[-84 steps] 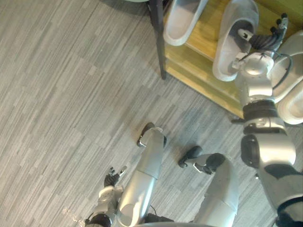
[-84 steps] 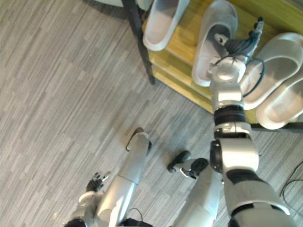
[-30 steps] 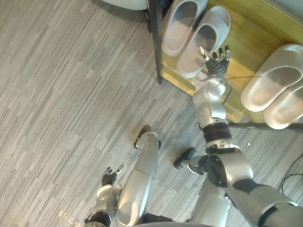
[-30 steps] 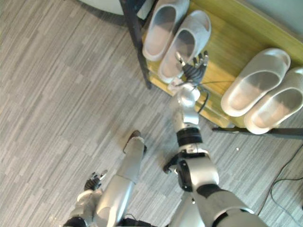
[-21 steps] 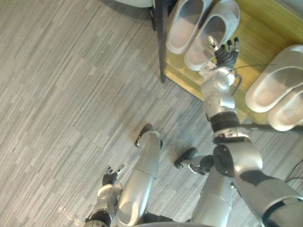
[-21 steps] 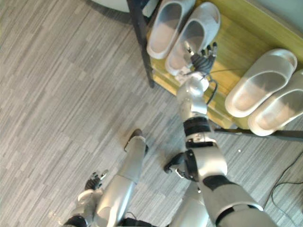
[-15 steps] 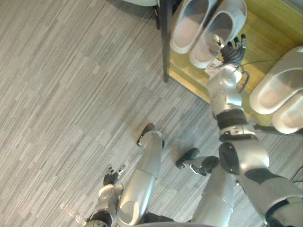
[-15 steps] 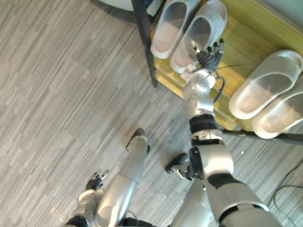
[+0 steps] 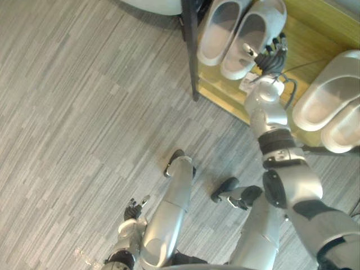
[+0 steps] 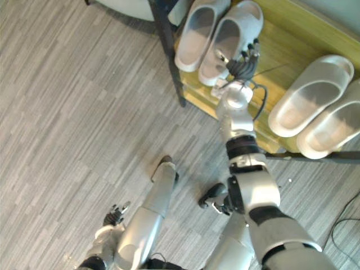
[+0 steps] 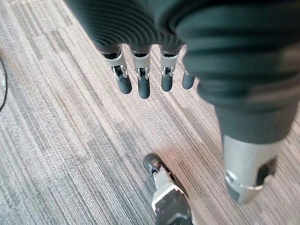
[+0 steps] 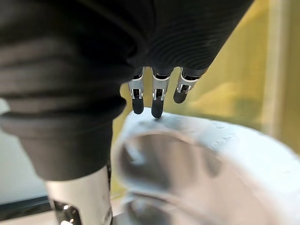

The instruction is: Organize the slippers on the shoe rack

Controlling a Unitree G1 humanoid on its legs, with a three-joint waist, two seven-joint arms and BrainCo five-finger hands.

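Four slippers (image 10: 228, 34) lie paired on the shoe rack (image 10: 287, 28); little seems left. The right hand (image 10: 241, 62), fingers spread, rests at one slipper's rim at upper centre. The left hand (image 10: 114, 215) hangs relaxed at lower left.

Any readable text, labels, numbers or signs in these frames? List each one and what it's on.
No text here can be read.
Left pair of slippers: no print visible.
Right pair of slippers: no print visible.
Shoe rack: bare wood, no label visible.
White tag beside the right hand: too small to read.
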